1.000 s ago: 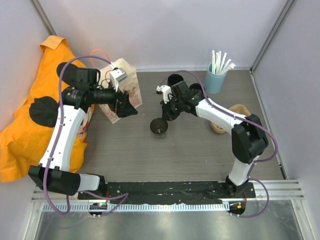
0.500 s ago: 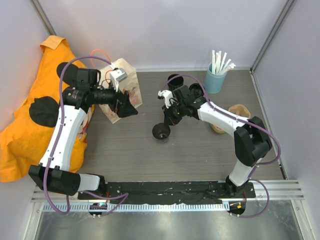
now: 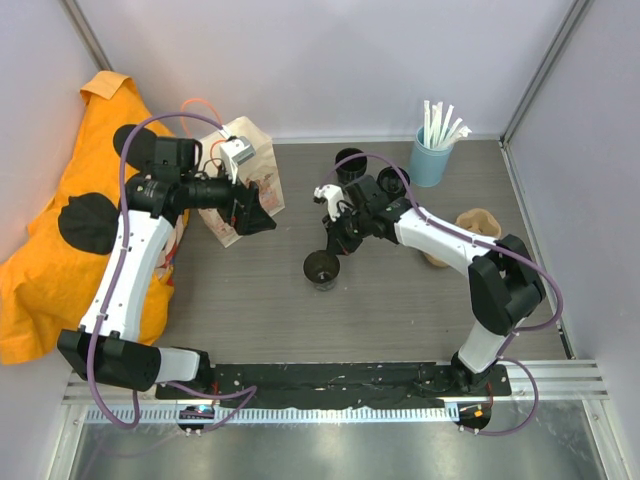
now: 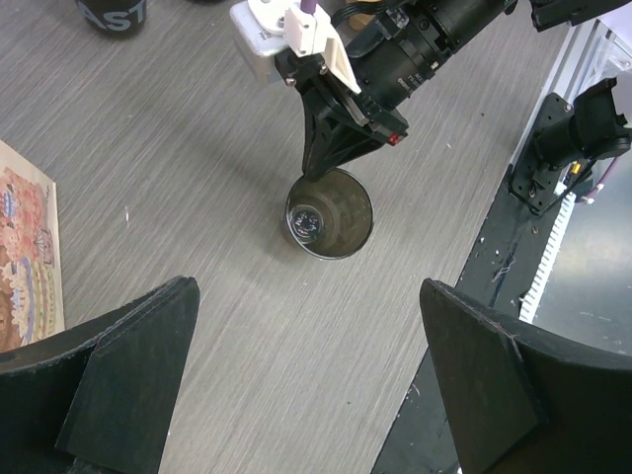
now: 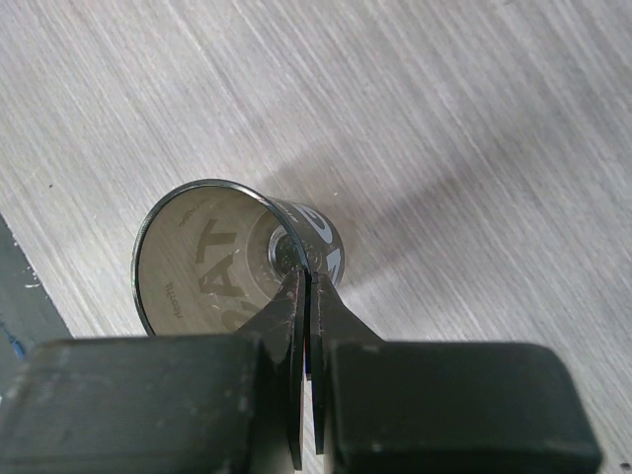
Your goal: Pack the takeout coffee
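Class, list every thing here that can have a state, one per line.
Small black round takeout cup, lidless, wall pinched by right gripper.
Right gripper, shut on the cup.
Left gripper, open, empty.
Brown paper bag, standing.
Two other black cups, upright.
Light blue cup, upright, holding white straws.

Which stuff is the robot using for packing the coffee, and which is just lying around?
For the job:
black cup, pinched in the right fingers
paper bag, beside the open left fingers

Just lying about:
two spare black cups
blue cup of straws
tan tray
orange cloth
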